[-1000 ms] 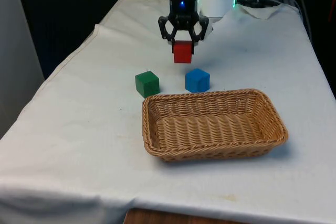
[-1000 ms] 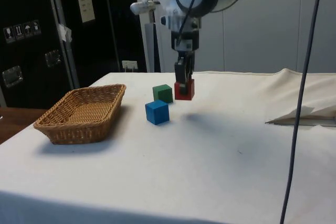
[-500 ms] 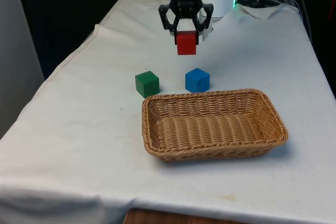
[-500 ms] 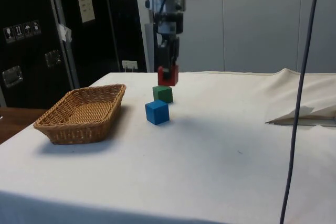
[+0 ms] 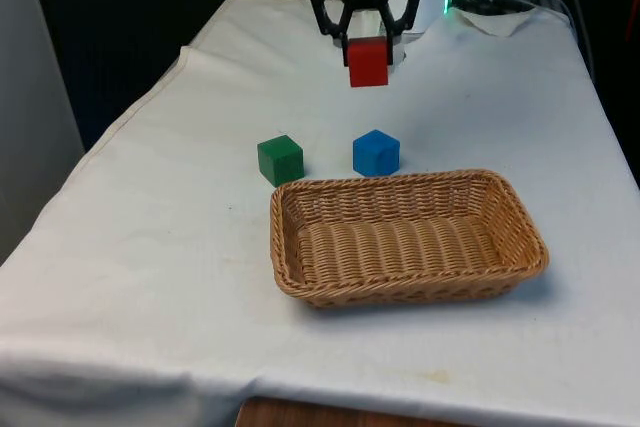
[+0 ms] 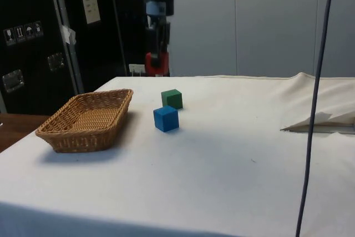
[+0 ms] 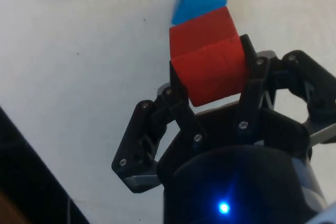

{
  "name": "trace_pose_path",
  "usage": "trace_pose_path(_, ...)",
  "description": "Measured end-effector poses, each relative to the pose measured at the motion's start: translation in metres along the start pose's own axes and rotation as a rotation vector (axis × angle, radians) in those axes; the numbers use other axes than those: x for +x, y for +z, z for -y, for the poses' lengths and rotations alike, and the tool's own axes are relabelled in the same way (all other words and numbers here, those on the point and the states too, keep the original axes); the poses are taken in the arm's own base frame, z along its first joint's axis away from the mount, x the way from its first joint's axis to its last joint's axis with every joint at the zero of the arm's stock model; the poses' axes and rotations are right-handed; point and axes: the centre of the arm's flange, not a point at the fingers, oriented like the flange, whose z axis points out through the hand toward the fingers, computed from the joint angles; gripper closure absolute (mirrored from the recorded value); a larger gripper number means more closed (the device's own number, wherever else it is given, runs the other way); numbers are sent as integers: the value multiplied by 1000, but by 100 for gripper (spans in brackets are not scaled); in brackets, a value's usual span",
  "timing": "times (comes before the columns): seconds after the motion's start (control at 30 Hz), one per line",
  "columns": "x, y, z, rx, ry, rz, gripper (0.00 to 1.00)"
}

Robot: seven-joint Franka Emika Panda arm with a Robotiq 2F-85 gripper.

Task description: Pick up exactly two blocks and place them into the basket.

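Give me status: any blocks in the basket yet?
None yet: the basket holds nothing. In hand: the gripper is shut on the red block, held well above the cloth, not yet over the basket. Left: drop it in, then fetch one more, the green block or the blue block, both on the cloth beside the basket.

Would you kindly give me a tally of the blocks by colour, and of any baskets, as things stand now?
Red block, held in the gripper above the table: 1
Green block, on the cloth: 1
Blue block, on the cloth: 1
Basket, with nothing in it: 1
Total: 4
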Motion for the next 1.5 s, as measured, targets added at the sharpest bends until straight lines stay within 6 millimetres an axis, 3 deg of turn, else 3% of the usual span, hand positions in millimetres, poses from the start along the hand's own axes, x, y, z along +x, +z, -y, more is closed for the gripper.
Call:
trace_pose_path(0.2,12,-9,6,-4,-5,2,99)
trace_pose_path(0.83,46,-6,14,-108,-31,55,99)
trace_pose_path(1.13,70,-12,32,-119,-38,56,99)
trace_pose_path(1.5,101,6,55,-112,-43,56,99)
